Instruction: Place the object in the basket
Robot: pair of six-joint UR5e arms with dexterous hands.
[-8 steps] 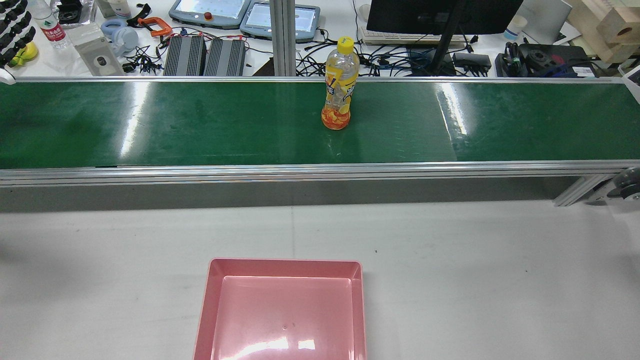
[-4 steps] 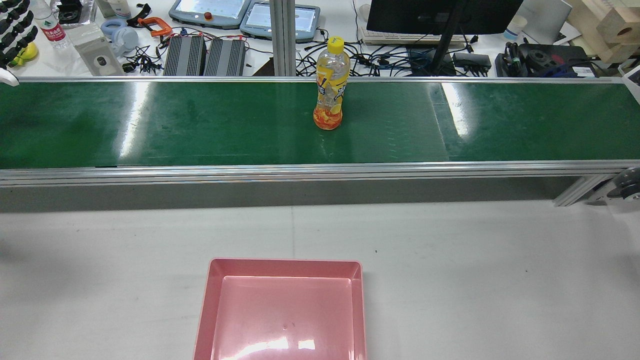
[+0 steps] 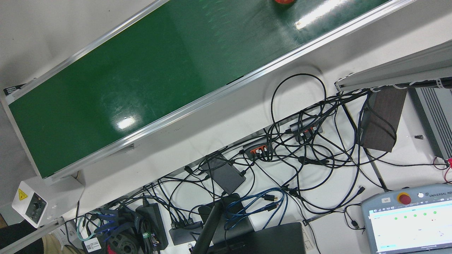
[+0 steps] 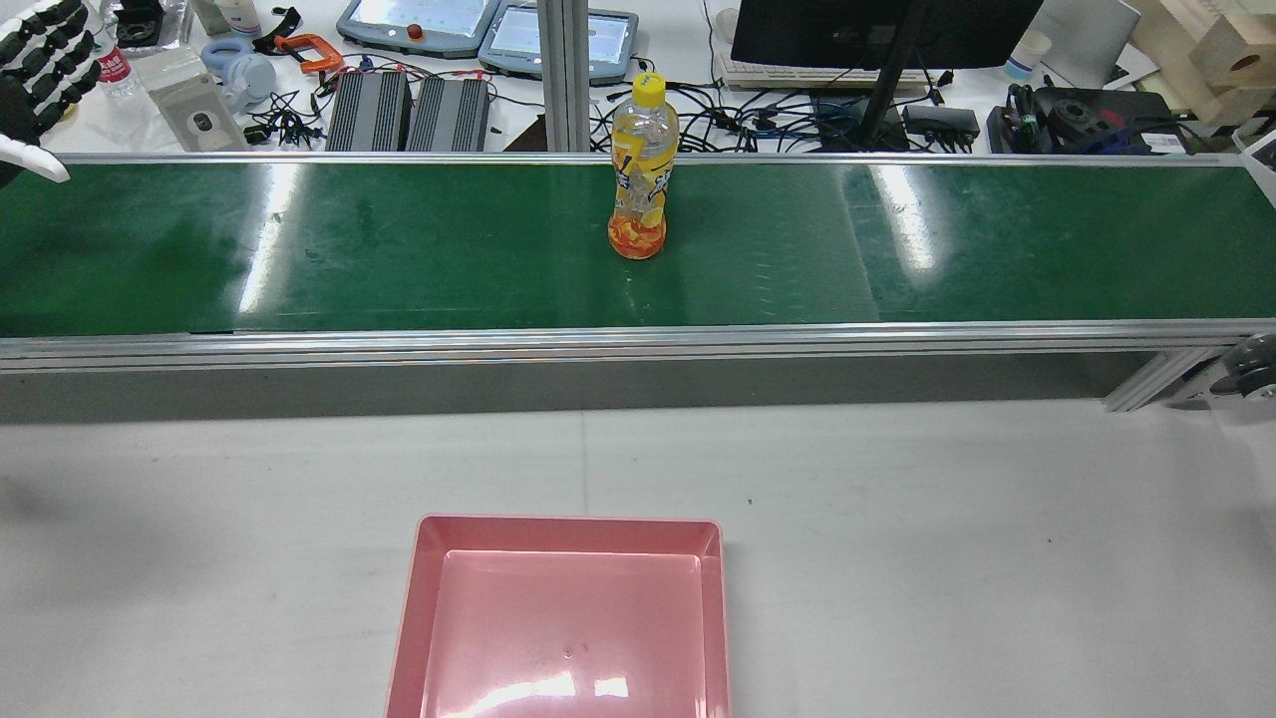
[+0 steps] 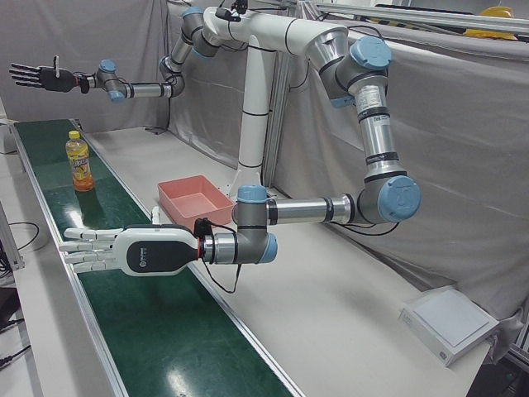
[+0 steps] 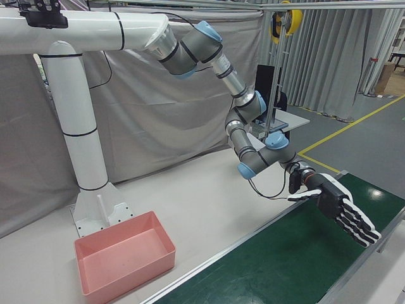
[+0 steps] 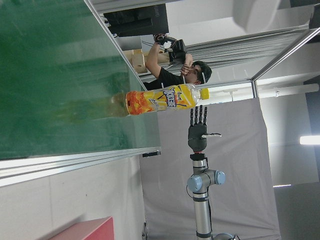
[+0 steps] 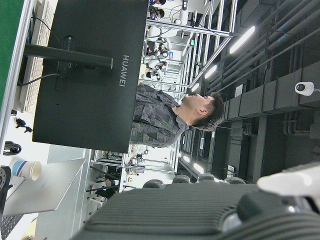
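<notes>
An orange drink bottle (image 4: 638,170) with a yellow cap stands upright on the green conveyor belt (image 4: 399,249), near its middle. It also shows in the left-front view as the bottle (image 5: 78,161) and appears sideways in the left hand view as the bottle (image 7: 160,99). The pink basket (image 4: 563,534) sits empty on the grey table, nearer the robot. My left hand (image 5: 124,251) hovers flat and open over the belt's left end, well short of the bottle. My right hand (image 6: 342,212) is open above the belt's other end, holding nothing.
Aluminium rails (image 4: 598,339) edge the belt. Behind it a desk holds a monitor (image 4: 877,30), teach pendants (image 4: 419,22) and tangled cables (image 3: 300,148). A person (image 7: 175,67) stands beyond the belt. A white box (image 5: 450,322) lies on the table's far corner.
The bottle has travelled left along the belt. My left hand has come a little further into the rear view's top left corner.
</notes>
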